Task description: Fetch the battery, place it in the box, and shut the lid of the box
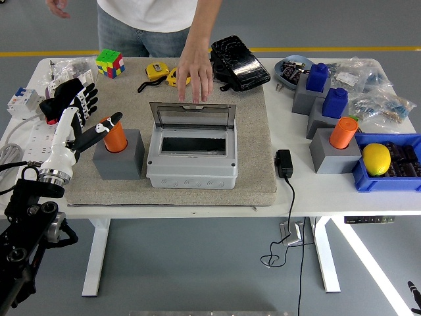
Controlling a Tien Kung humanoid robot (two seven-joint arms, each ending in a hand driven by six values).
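An orange battery stands upright in a grey holder on the left of the beige mat. My left hand is open just left of it, fingers spread, with the thumb tip at the battery's top; it does not grasp it. The grey box sits mid-mat with its clear lid standing open at the back. A person's hand reaches down from the far side, fingertips at the lid's top edge. Only a dark sliver of my right arm shows at the bottom right corner.
To the right stand grey holders with another orange battery and two blue ones. A blue bin holds a lemon. A Rubik's cube, tape measures, a black pouch and a charger lie around.
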